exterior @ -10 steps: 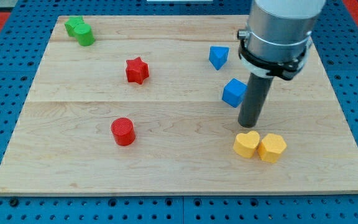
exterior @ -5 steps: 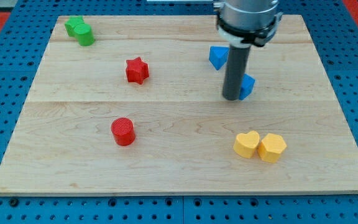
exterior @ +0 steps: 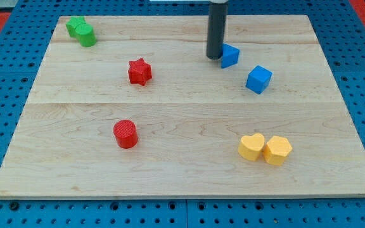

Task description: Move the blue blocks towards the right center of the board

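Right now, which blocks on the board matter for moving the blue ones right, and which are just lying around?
For the job: blue cube; blue block, with my tip at its left side.

Lying about: red star; red cylinder; green blocks; yellow blocks.

The dark straight rod is running out past the far edge of the picture, and it is right against the left side of the small blue wedge-like block.

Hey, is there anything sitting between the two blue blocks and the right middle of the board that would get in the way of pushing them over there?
Nothing visible does. My tip sits right against the view's left side of the upper blue block, and the blue cube lies lower right of it. The two yellow blocks lie nearer the view's bottom, off that path.
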